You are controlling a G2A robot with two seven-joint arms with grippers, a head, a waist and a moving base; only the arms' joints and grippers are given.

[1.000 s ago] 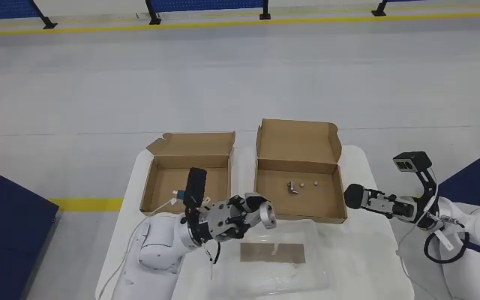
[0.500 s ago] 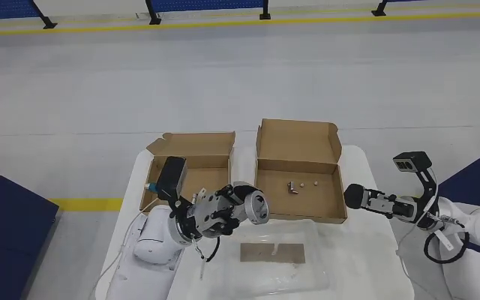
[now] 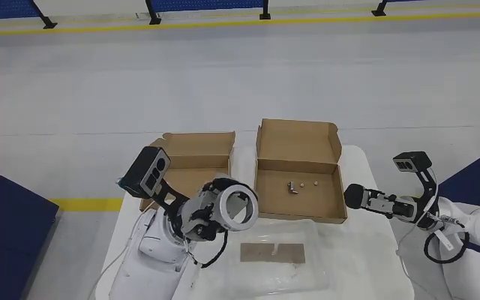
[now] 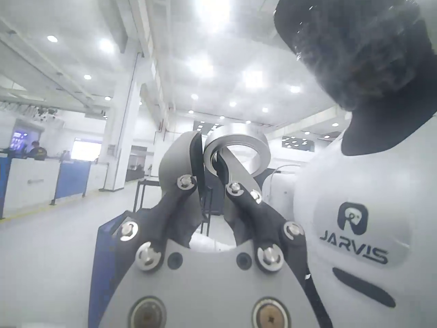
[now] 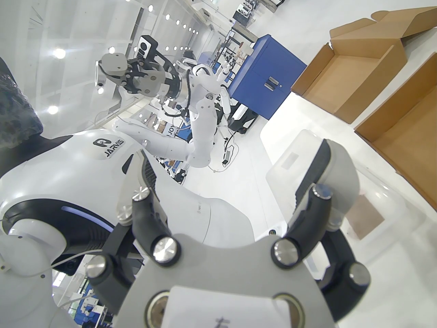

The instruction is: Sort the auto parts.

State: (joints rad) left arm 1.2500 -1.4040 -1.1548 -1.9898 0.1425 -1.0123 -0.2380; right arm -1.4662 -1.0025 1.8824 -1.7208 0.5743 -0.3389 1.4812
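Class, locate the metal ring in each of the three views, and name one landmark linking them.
Top view: metal ring, left of centre, near the left box.
Left wrist view: close up, rim pinched by the left hand.
Right wrist view: far off, edge-on, against the ceiling.
Shared landmark: the left hand holding it.

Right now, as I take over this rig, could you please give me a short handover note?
Left gripper: shut on the metal ring, one finger inside it and one outside, held up above the table.
Right gripper: open, holding nothing, beside the right cardboard box.
Done: a few small parts lie in the right cardboard box.
Left: set the ring in a box, probably the left cardboard box, then check the clear bin for more.
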